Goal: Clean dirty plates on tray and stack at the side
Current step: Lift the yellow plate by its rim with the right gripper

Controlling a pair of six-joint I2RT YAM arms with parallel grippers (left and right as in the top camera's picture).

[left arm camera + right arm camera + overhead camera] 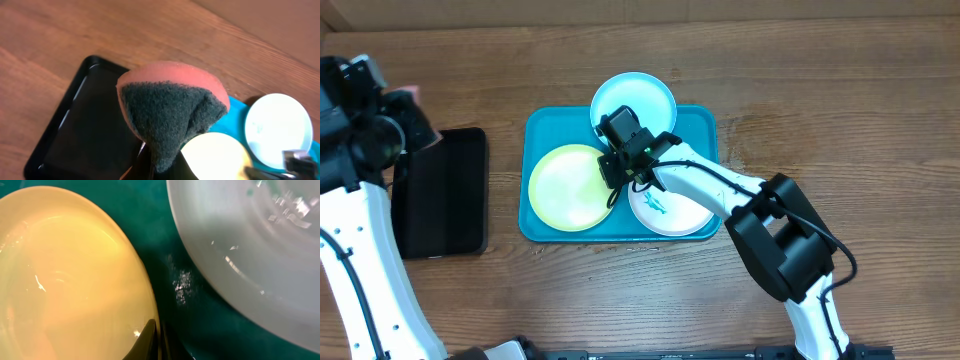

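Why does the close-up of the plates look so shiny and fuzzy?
Right wrist view: lens very near, yellow-green plate soft, lights glinting off the paler plate and tray. Left wrist view: sponge blocks much. Overhead view: even, sharp.

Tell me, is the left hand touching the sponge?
Touching. The left wrist view shows the sponge squeezed narrow at its lower end between the fingers of the left hand, which is shut on it.

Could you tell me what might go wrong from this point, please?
1. The right gripper sits closed at the rim of the yellow plate, close beside the white plate; moving could nudge either.
2. The left gripper pinches the sponge at its lower end, near the black tray; it might slip during scrubbing.
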